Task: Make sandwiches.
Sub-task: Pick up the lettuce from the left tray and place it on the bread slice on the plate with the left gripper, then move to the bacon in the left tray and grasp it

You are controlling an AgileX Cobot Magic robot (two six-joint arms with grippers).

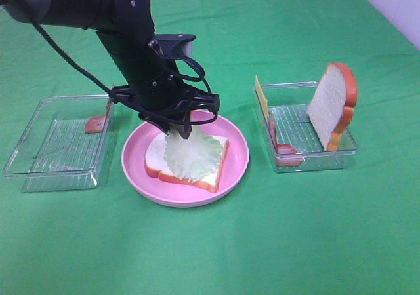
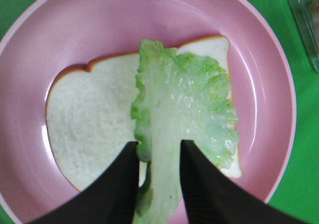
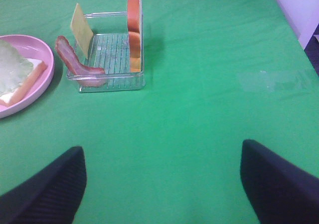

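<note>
The left end effector (image 2: 158, 145) is set narrow about the stem of the lettuce (image 2: 184, 99), which lies ahead of it on the bread slice (image 2: 84, 119); grip cannot be confirmed. If it clings, the lettuce may be dragged off on withdrawal. The right end effector (image 3: 162, 149) is wide and empty.

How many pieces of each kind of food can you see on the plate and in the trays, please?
Bread slices: 2
Lettuce leaf: 1
Bacon strips: 2
Cheese square: 1
Total: 6
</note>
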